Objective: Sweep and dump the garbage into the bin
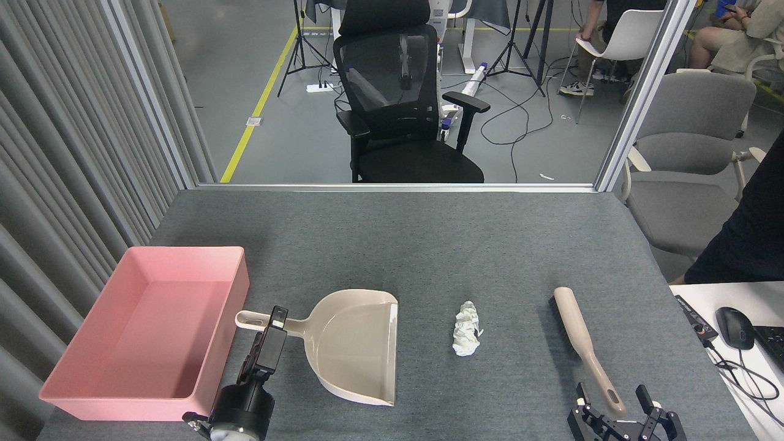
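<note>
The garbage (467, 329), a crumpled white paper wad, lies on the grey table between a beige dustpan (358, 343) and a beige brush (579, 334). The pink bin (184, 252) stands at the left, beside the dustpan's handle. My left gripper (275, 320) points up along that handle's near side, seen edge-on and dark, so its state does not show. At the bottom edge my right gripper (611, 392) is open, one finger on each side of the brush handle's near end, not closed on it.
A white desk (686, 291) with a mouse (733, 318) and cables adjoins the table's right edge. A person in dark clothes (744, 245) stands at the far right. Grey slatted panels (73, 153) line the left side.
</note>
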